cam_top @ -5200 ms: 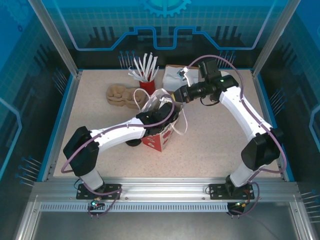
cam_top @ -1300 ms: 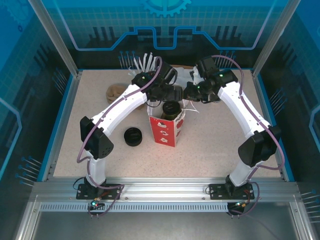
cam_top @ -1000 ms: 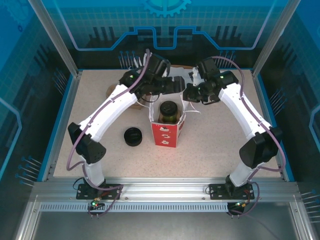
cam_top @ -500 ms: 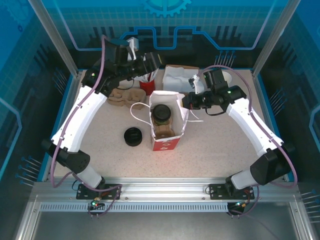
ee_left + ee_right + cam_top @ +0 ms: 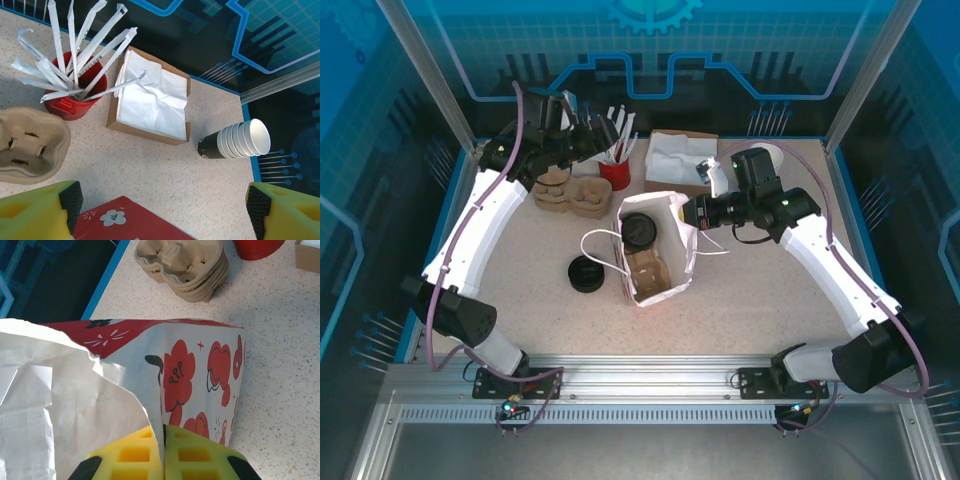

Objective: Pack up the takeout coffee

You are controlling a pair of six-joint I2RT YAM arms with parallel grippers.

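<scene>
Seen from above, the coffee [image 5: 640, 230] sits inside the open paper bag [image 5: 683, 243] at the middle of the table. Its round dark top faces up, and it is lodged at the back of the bag on what looks like a brown cardboard tray, though the shadow there makes that hard to confirm.

My right gripper [image 5: 692, 212] is clenched on the bag's right-hand wall. The wrist view shows my two yellow pads pressed together on the white paper edge [image 5: 164, 455], with the red flower print just beyond. The coffee lies just to the left of this gripper, on the other side of the paper wall I am pinching, so my right arm is much the nearer one.

My left gripper [image 5: 598, 132] hangs released, with its jaws spread wide, at the back of the table above the red tub of wrapped straws [image 5: 70, 102]. It is well apart from the bag, and the coffee lies toward my bases and to the right of it.

As I judge it, the cup leans with the tipped bag, its long axis off vertical.
</scene>
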